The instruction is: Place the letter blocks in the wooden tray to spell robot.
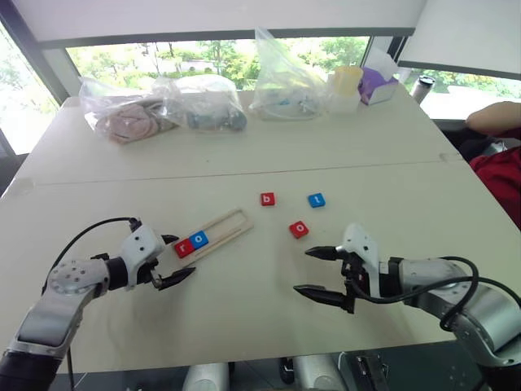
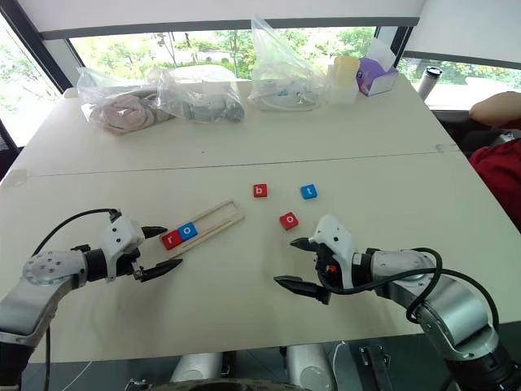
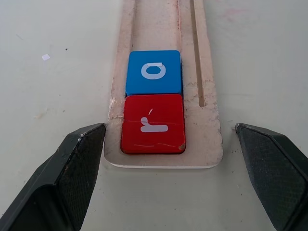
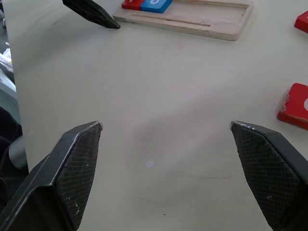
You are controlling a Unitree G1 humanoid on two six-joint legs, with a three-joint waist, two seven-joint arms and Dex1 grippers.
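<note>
The wooden tray (image 1: 221, 229) lies slanted on the table, left of the middle. A red r block (image 1: 184, 248) and a blue o block (image 1: 199, 240) sit side by side in its near end. My left gripper (image 1: 172, 260) is open just at that end, its fingers (image 3: 72, 168) either side of the tray's tip, holding nothing. A red b block (image 1: 268, 199), a blue t block (image 1: 316, 199) and a red o block (image 1: 299, 230) lie loose to the right of the tray. My right gripper (image 1: 317, 272) hangs open and empty in front of the red o block.
Clear plastic bags (image 1: 167, 104) of items, a yellow-lidded container (image 1: 346, 87) and a purple tissue box (image 1: 378, 84) line the table's far side. A person's arm and red garment (image 1: 498, 155) show at the right edge. A seam crosses the table behind the blocks.
</note>
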